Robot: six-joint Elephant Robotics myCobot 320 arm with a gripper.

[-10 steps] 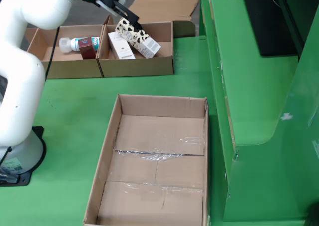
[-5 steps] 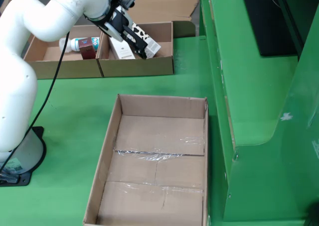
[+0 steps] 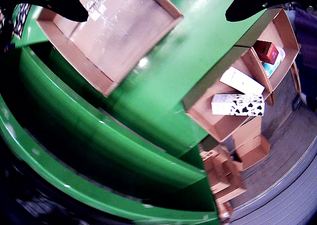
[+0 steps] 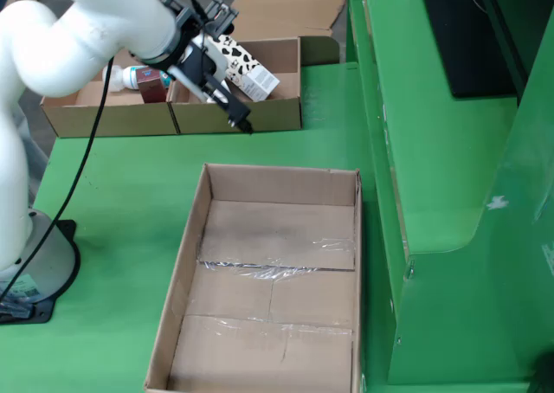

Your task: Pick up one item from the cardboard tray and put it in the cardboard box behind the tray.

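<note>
My gripper (image 4: 232, 114) hangs above the green table, just in front of the back right cardboard box (image 4: 260, 116). In the wrist view its black fingers (image 3: 62, 4) are spread wide at the top corners, so the gripper (image 3: 157, 16) is open with nothing between them. A cow-print carton (image 4: 245, 68) lies in that back box beside a white box (image 4: 208, 88); both show in the wrist view as the carton (image 3: 237, 104) and the white box (image 3: 241, 81). The large flat cardboard tray (image 4: 192, 263) in front holds nothing.
The back left box (image 4: 61, 116) holds a red box (image 4: 151, 86) and a white bottle (image 4: 121, 77). A tall green structure (image 4: 450, 194) rises at the right. The arm's base (image 4: 35, 280) stands at the left. More flat cardboard (image 4: 286, 8) lies behind.
The gripper was at the cow-print carton over the back right box. It has since come away from it and swung forward and lower, past the box's front wall. The carton stays in the box.
</note>
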